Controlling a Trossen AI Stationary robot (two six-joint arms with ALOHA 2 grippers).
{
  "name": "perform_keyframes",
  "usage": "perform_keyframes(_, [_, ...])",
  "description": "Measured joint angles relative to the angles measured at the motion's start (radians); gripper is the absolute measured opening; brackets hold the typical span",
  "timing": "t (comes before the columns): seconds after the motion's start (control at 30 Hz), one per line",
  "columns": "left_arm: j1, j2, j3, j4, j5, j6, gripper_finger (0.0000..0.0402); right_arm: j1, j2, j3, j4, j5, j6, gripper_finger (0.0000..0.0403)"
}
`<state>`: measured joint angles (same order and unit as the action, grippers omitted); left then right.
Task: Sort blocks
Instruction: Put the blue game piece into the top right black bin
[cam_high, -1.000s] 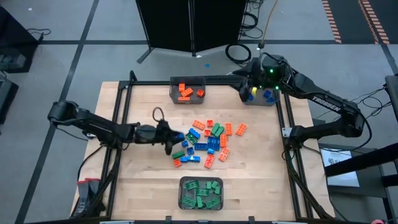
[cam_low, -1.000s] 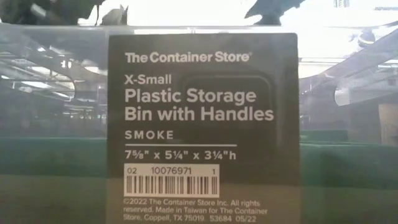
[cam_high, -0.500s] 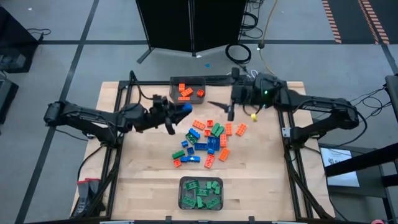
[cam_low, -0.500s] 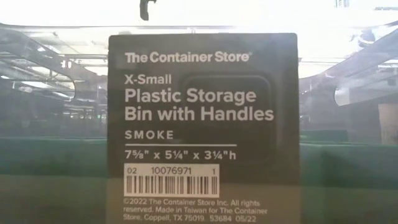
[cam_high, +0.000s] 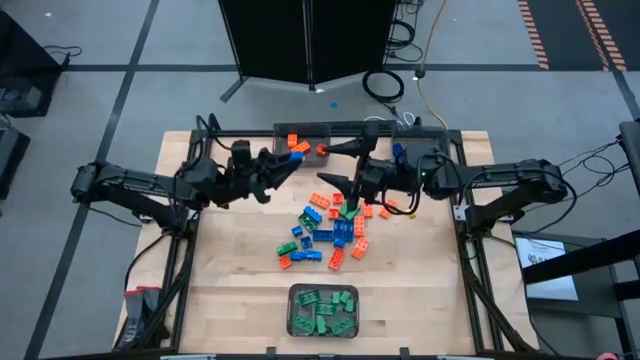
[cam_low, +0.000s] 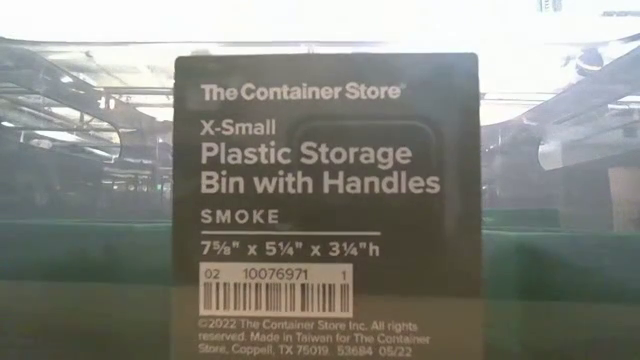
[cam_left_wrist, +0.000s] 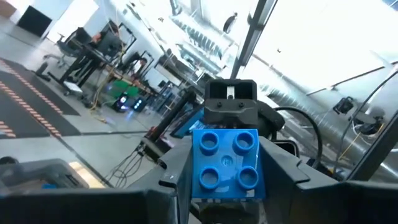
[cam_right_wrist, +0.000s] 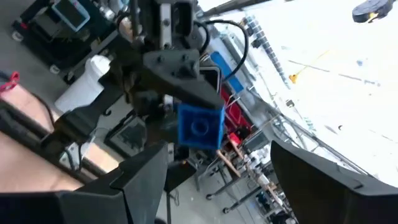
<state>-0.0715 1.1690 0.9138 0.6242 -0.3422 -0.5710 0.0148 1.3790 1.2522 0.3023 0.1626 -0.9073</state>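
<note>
We see the left tool (cam_high: 290, 168) clamped on a blue block (cam_left_wrist: 227, 163), lifted just beside the orange bin (cam_high: 302, 133), apparently offering it across. The right tool (cam_high: 345, 165) faces it, fingers spread wide and empty, above the loose blocks (cam_high: 325, 235) on the surface (cam_high: 240, 290).

blocks (cam_high: 328, 228) scattered mid-table, 1 bin (cam_high: 322, 311) at the near edge, 2 bins (cam_high: 302, 140) at the far edge
</note>
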Motion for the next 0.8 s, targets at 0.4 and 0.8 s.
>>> perform_keyframes(0.4, [0.0,0.107,0.0,0.109,0.004,0.028,0.0125,0.001,0.011,0.0,0.048,-0.011,0.076,0.0279])
perform_keyframes(0.8, [0.057,0.116,0.001,0.217,0.045,0.055,0.0125,0.0,0.011,0.0,0.047,-0.011,0.108,0.0279])
